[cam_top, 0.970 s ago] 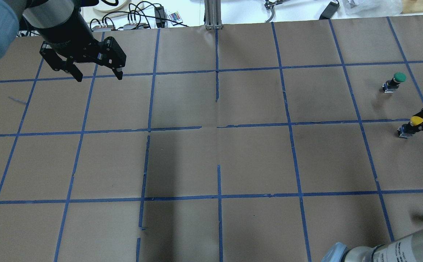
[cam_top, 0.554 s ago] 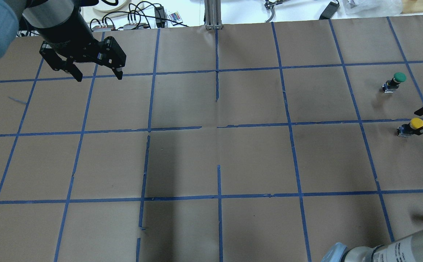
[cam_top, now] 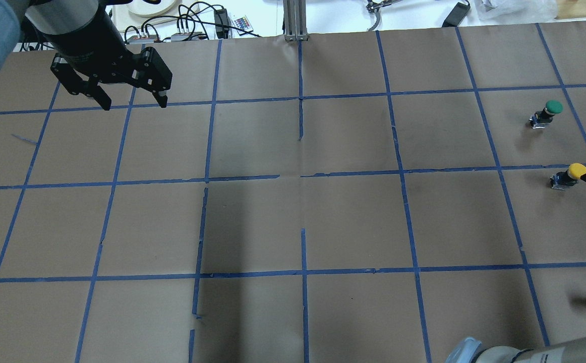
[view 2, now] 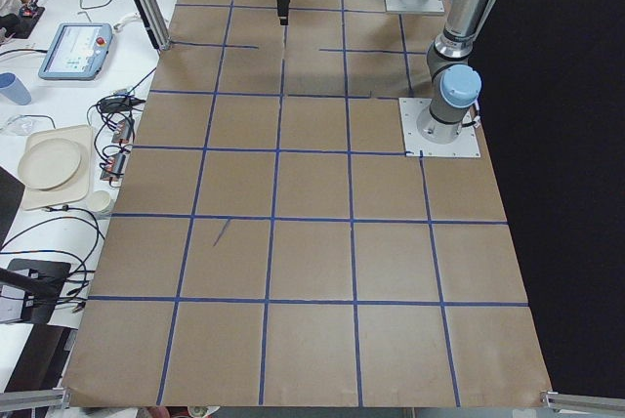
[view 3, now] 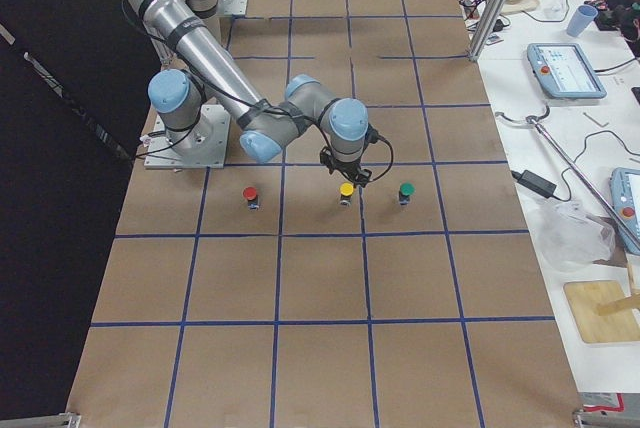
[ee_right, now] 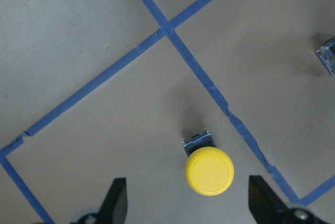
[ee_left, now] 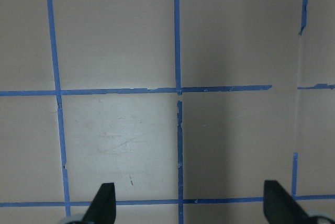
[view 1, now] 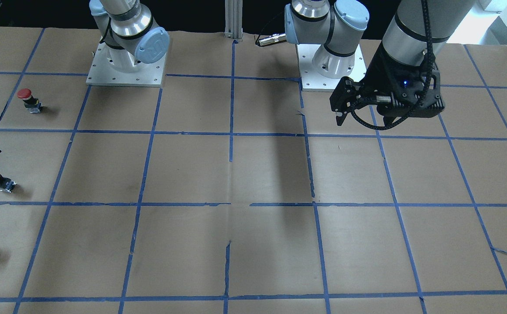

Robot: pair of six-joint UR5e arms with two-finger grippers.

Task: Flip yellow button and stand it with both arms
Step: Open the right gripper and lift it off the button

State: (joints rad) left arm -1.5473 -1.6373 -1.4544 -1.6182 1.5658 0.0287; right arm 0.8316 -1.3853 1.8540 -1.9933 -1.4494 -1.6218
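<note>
The yellow button (ee_right: 209, 171) is standing on the table (cam_top: 293, 222) well in from its edge on the robot's right side. Its cap is facing up and its dark body is sitting beneath, so it is looking upright, though a slight lean cannot be ruled out from these angles. The right gripper (ee_right: 188, 200) is hovering over it with its fingers spread wide. The button is sitting between them, nearer one finger, with bare paper showing on either side, so nothing is gripping it. The left gripper (cam_top: 134, 105) is hanging well apart over the opposite side of the table, also spread wide and carrying nothing. A green button (cam_top: 550, 110) and a red button (view 1: 26, 97) are standing in the neighbouring squares, one on each side, and both are looking untouched. Judging by this, the flip and the standing are appearing done. What is remaining is probably only for the right arm to be lifting clear without knocking the cap, and for the button to be staying up on its own.
</note>
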